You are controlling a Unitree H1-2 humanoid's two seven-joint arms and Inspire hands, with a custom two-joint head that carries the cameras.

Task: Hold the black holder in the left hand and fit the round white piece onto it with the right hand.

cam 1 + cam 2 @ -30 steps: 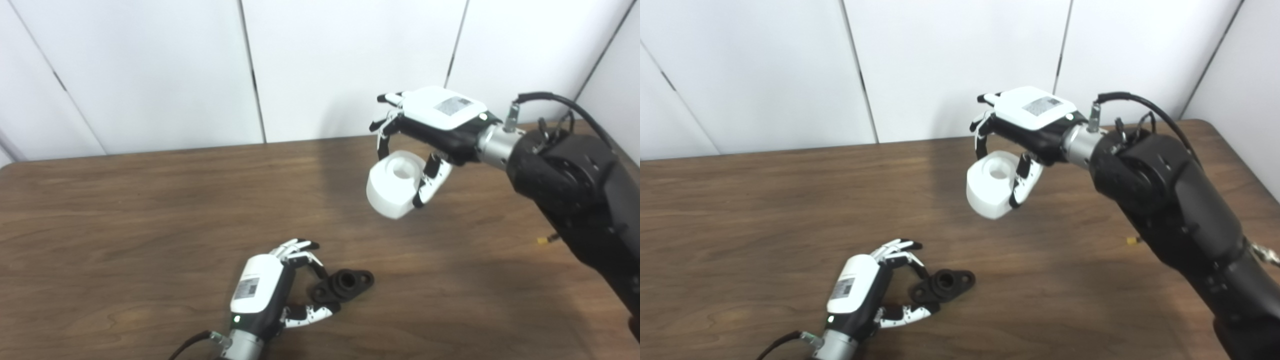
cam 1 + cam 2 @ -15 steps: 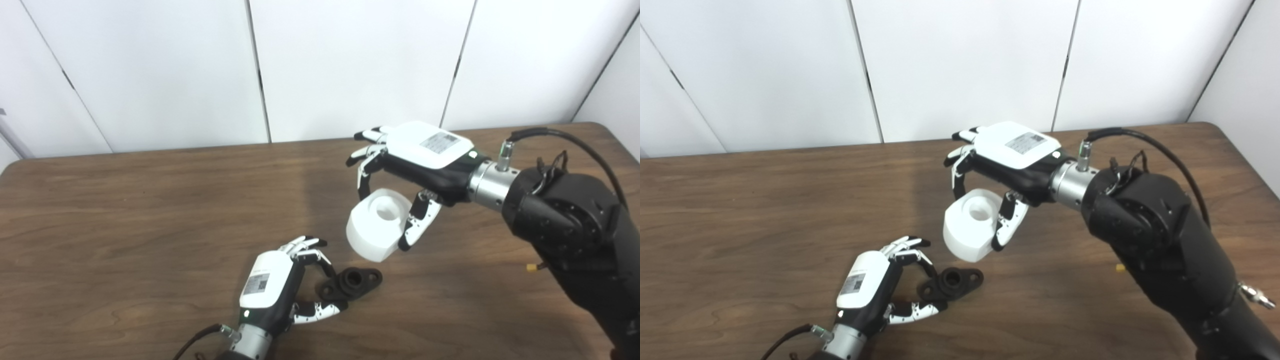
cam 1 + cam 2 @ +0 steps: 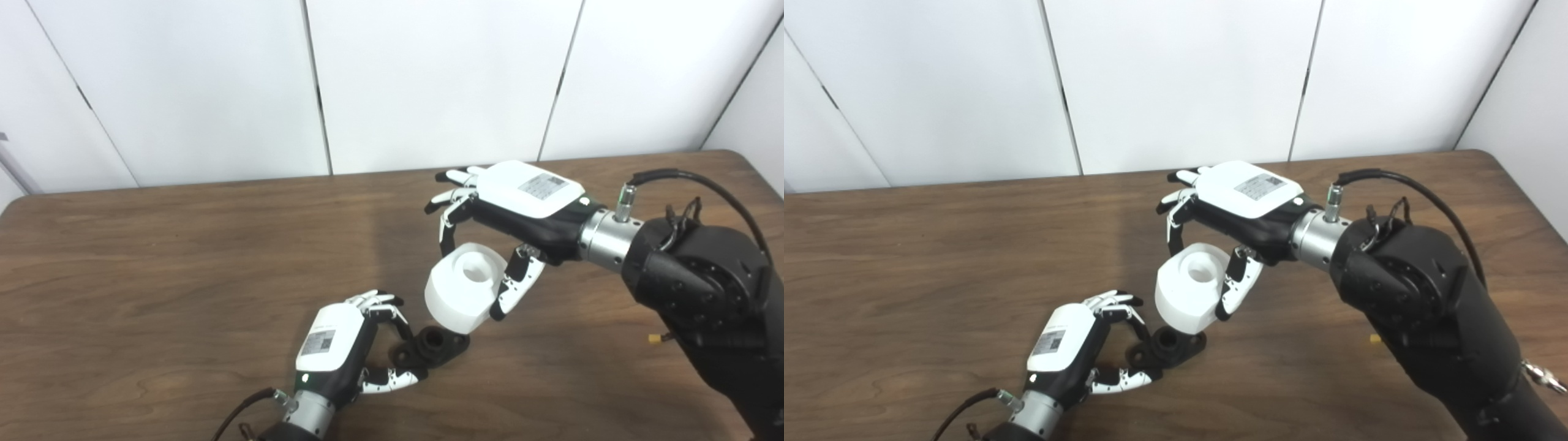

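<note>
I read a test lab or robot cell, bare brown wood-grain table (image 3: pixel 153 257), plain white wall panels (image 3: pixel 429 79) with dark seams; nothing domestic

Brown wood-grain table (image 3: pixel 153 257), rounded corners at far left and far right. White panelled wall (image 3: pixel 429 79) runs along the table's far edge, dark vertical seams between panels. Small yellow bit (image 3: pixel 655 338) sticking out from the right arm; too small to identify.
</note>
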